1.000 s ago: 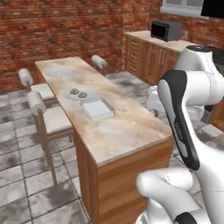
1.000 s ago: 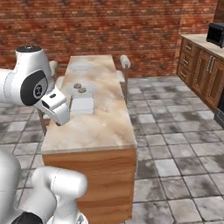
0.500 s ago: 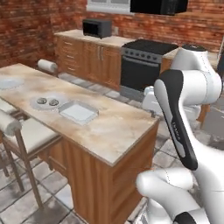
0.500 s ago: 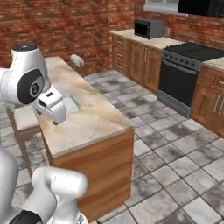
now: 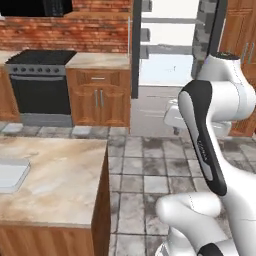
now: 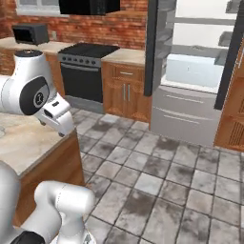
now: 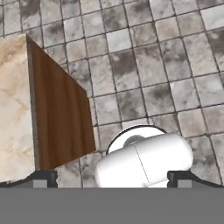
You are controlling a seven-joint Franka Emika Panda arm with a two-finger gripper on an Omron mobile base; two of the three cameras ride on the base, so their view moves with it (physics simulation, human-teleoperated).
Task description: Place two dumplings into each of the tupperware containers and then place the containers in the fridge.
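Base views toward fridge (image 5: 170, 55); hand view floorward.

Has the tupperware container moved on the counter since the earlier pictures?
No: the tupperware container lies on the counter as before; only the view shifted.

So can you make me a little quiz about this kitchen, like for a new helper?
1. True or false: the fridge is shut.
2. What stands left of the fridge, past the wood cabinet? A. oven B. sink C. table
3. Fill in: the container lies on the ___.

Key: 1. false, it stands open; 2. A; 3. counter.
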